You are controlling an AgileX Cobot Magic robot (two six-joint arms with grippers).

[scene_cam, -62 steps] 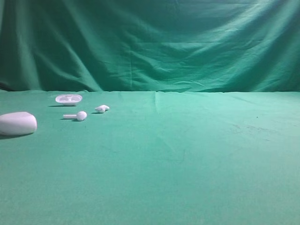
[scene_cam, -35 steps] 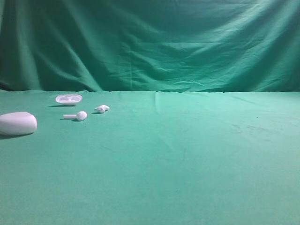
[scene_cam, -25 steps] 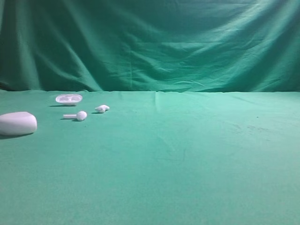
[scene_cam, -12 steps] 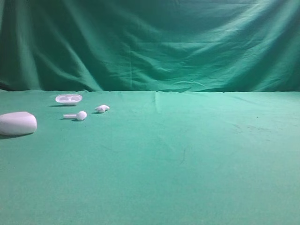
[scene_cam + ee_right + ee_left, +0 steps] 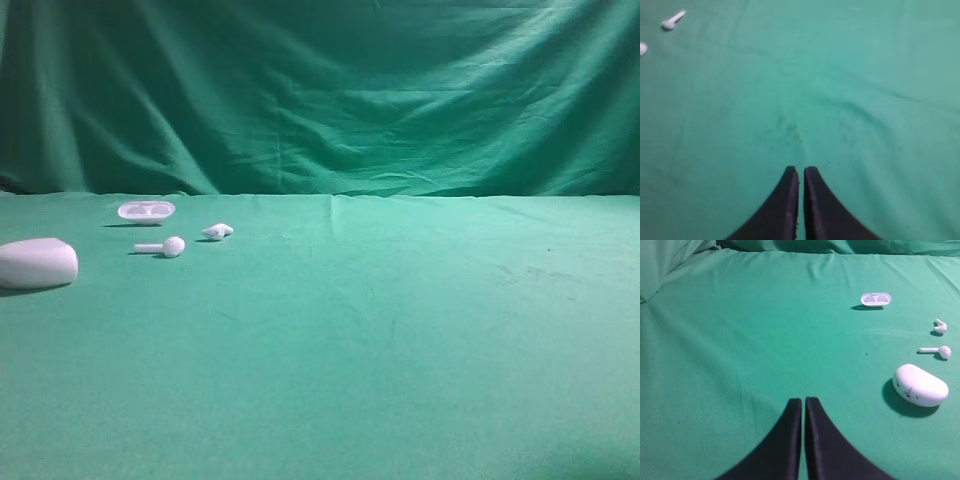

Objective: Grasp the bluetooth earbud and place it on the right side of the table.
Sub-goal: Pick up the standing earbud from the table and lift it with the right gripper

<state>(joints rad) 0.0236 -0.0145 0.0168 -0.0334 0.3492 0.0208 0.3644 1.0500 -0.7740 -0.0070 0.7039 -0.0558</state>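
The exterior high view showed no arm at all, only the table (image 5: 400,340) with the bluetooth earbud (image 5: 217,232) lying at its far left, just beside the long-stemmed earbud (image 5: 163,246), behind them the oval tray (image 5: 146,210), nearer the white case (image 5: 37,263). The left wrist view alone showed the left gripper (image 5: 803,402) with its fingers pressed together, holding nothing. The right wrist view showed the right gripper (image 5: 801,172) likewise closed and empty above bare cloth.

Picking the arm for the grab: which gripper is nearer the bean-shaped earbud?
Right, probably. The earbud lies ahead and to the right of the shut left gripper, with the case between. From the shut right gripper, what seems to be it shows at the upper left.
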